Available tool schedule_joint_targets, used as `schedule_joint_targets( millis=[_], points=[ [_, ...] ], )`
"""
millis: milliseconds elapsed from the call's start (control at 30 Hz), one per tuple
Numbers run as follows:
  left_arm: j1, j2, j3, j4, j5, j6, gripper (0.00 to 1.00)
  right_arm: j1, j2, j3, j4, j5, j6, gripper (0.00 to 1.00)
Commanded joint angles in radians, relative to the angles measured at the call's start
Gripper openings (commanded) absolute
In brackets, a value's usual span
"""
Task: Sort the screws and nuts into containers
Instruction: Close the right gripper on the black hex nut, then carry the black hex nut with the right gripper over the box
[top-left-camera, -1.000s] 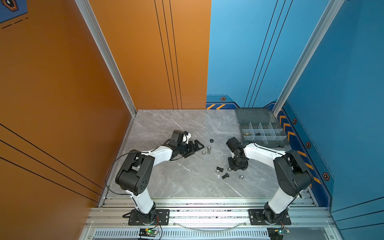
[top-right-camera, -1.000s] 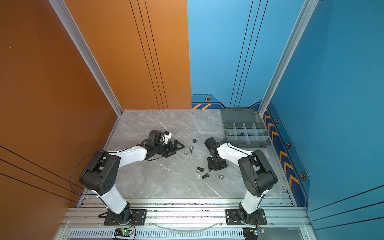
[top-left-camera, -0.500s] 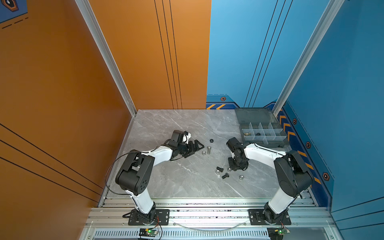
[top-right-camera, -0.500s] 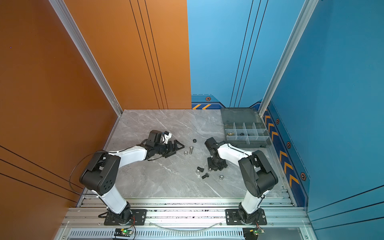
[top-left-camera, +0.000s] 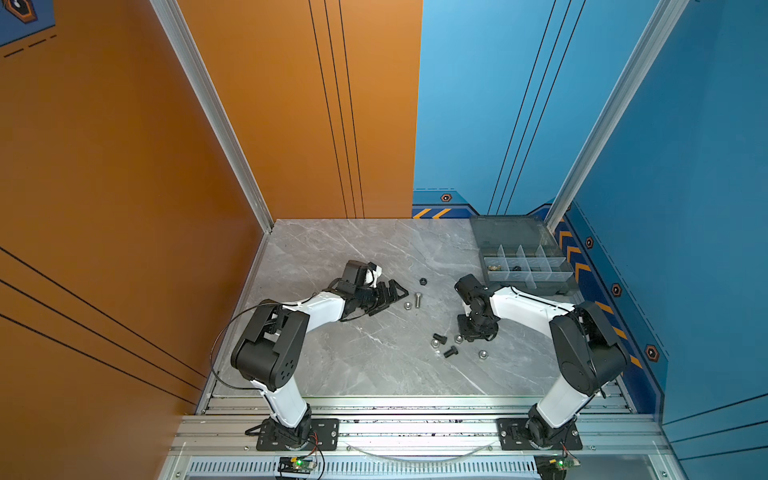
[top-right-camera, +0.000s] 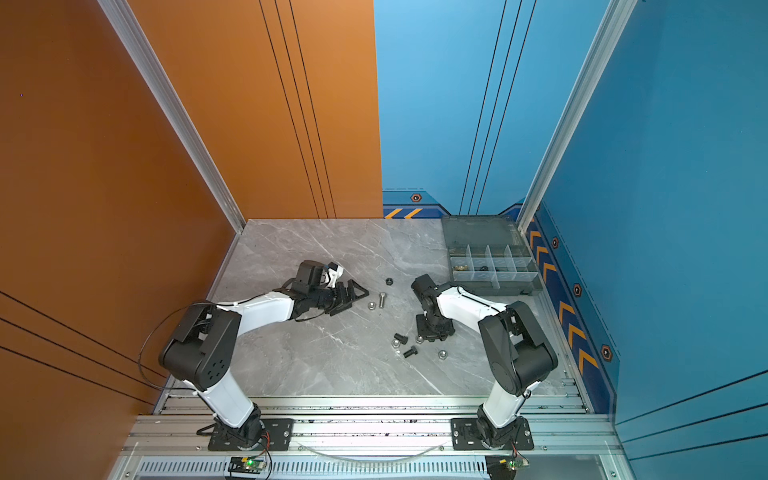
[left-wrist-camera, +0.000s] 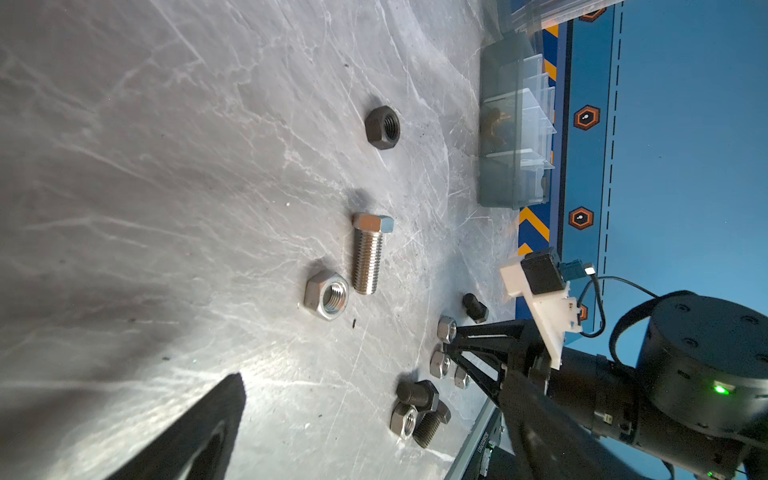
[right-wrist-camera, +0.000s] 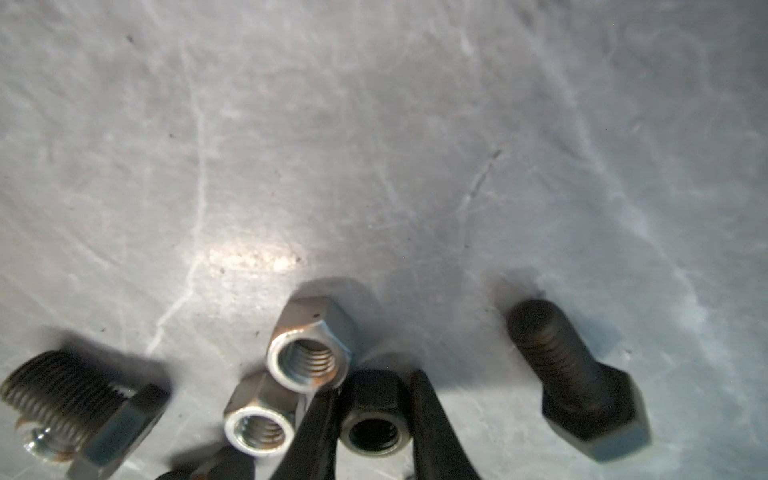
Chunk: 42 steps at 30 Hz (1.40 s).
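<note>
In the right wrist view my right gripper is shut on a black hex nut, low at the table surface, one finger on each flat. Two silver nuts lie just beside it, with black screws to either side. In both top views this gripper points down at the cluster of screws and nuts. My left gripper rests open and empty near a silver screw, a silver nut and a black nut. The containers sit at the back right.
The organiser's lid lies open toward the back wall. Brass wing nuts lie in a left compartment. Blue panels close the right side, and an aluminium rail runs along the front edge.
My right gripper's jaws have narrowed onto the black nut. Both arms have stayed in place.
</note>
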Motion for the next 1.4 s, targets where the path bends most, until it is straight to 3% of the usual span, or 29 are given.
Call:
schedule_joint_targets(
  millis=[0, 167, 400, 733, 1067, 1367],
  points=[
    [0.002, -0.011, -0.001, -0.008, 0.009, 0.01, 0.98, -0.045, -0.062, 0.0, -0.031, -0.043, -0.009, 0.0],
    [0.003, -0.017, -0.005, -0.007, 0.011, 0.01, 0.98, -0.126, -0.117, 0.048, -0.055, -0.086, -0.037, 0.0],
    [0.0, -0.02, -0.003, -0.004, 0.012, 0.009, 0.98, -0.341, -0.14, 0.187, -0.077, -0.148, -0.077, 0.0],
    [-0.027, -0.019, 0.014, 0.03, 0.029, -0.005, 0.98, -0.635, 0.054, 0.488, -0.099, -0.194, -0.072, 0.0],
    [-0.036, -0.016, 0.021, 0.056, 0.072, -0.022, 0.98, -0.774, 0.294, 0.767, -0.109, -0.149, -0.023, 0.0],
    [-0.027, -0.016, 0.036, 0.015, 0.065, -0.001, 0.98, -0.823, 0.457, 0.924, -0.11, -0.13, 0.005, 0.0]
  ],
)
